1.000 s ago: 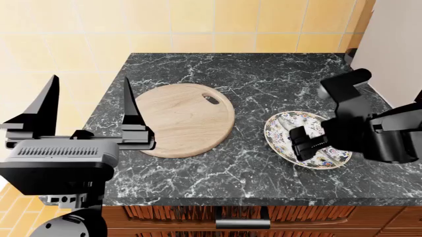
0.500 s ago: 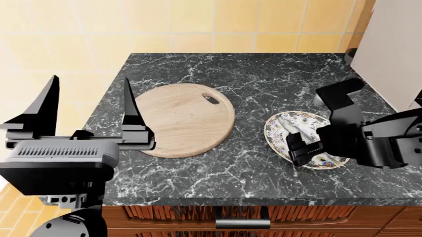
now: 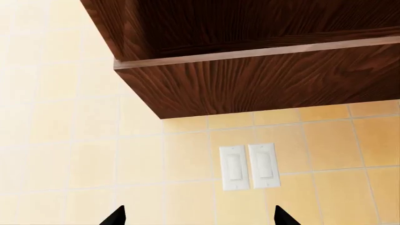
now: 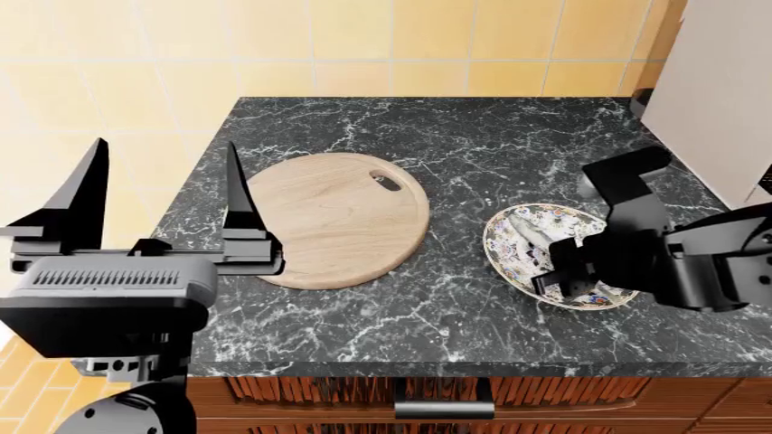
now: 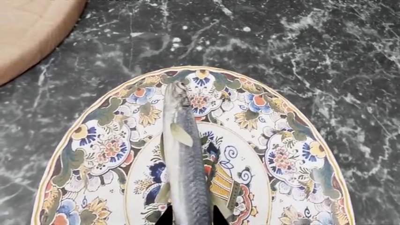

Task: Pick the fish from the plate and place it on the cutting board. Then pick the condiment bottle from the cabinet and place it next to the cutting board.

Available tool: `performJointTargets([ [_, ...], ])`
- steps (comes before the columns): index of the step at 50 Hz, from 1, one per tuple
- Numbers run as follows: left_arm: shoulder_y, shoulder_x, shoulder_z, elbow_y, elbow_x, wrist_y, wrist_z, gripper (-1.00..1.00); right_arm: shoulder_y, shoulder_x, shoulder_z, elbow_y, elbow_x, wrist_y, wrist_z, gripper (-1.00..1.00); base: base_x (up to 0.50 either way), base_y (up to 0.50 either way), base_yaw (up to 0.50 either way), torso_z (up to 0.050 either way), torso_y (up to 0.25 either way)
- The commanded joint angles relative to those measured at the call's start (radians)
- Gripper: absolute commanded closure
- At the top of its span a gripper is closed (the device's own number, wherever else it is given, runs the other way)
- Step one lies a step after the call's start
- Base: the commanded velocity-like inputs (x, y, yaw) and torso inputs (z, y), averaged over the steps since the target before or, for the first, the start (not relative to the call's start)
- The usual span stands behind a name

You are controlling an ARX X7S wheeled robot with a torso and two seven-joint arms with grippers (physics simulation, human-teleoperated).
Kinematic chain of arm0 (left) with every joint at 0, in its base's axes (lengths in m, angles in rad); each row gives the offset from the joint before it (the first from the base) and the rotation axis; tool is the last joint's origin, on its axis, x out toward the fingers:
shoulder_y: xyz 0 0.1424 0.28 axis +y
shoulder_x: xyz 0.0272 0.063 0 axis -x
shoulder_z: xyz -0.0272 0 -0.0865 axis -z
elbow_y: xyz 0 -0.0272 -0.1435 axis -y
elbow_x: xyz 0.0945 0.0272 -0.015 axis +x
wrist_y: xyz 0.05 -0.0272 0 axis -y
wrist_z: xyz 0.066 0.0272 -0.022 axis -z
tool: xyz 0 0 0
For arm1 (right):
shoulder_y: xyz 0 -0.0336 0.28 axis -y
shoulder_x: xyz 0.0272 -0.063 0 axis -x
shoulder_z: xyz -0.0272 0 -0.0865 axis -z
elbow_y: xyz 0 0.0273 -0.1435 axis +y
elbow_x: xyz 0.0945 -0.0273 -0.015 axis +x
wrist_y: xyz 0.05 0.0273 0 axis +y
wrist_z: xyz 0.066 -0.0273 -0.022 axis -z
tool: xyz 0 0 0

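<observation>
The silver-grey fish (image 5: 184, 154) lies lengthwise across the patterned plate (image 5: 100, 140), which sits on the dark marble counter at the right (image 4: 507, 258). My right gripper (image 5: 190, 216) is low over the plate, its two fingertips pressed against the fish's sides near one end, shut on it. In the head view the right gripper (image 4: 558, 271) covers the plate's near part, and a strip of the fish (image 4: 532, 234) shows beyond it. The round wooden cutting board (image 4: 338, 217) lies left of the plate. My left gripper (image 4: 157, 194) is raised at the left, open and empty. The condiment bottle is out of view.
A dark wooden wall cabinet (image 3: 250, 56) hangs above two white wall switches (image 3: 248, 167) on the tiled wall. A white panel (image 4: 711, 90) stands at the counter's right end. The counter's front edge (image 4: 410, 369) runs below the plate and board.
My right gripper has sunk lower over the plate and its fingers have closed round the fish. The left arm, board and plate have not moved.
</observation>
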Motion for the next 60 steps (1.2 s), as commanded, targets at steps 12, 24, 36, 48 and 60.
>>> performJointTargets([
  [12,-0.003,-0.008,0.002,0.008,-0.013,-0.009,-0.009,-1.0,0.026,0.015,0.013,-0.025,0.02,0.014,0.033,1.0,0.0,0.0,0.0,0.0,0.0],
  [24,-0.003,-0.012,0.004,0.01,-0.017,-0.008,-0.014,-1.0,0.153,0.016,0.057,-0.061,0.084,0.097,0.137,1.0,0.0,0.0,0.0,0.0,0.001],
  [36,-0.002,-0.017,0.001,0.015,-0.023,-0.006,-0.02,-1.0,0.226,-0.007,0.076,-0.076,0.111,0.123,0.181,1.0,0.0,0.0,0.0,0.0,0.0],
  [48,-0.002,-0.023,-0.005,0.028,-0.032,-0.013,-0.027,-1.0,0.29,-0.086,0.082,-0.063,0.089,0.1,0.201,1.0,0.0,0.0,0.0,0.0,0.001],
  [60,-0.009,-0.033,-0.07,0.055,-0.106,-0.033,-0.03,-1.0,0.418,-0.544,-0.095,0.419,-0.208,-0.112,-0.063,1.0,0.0,0.0,0.0,0.0,0.0],
])
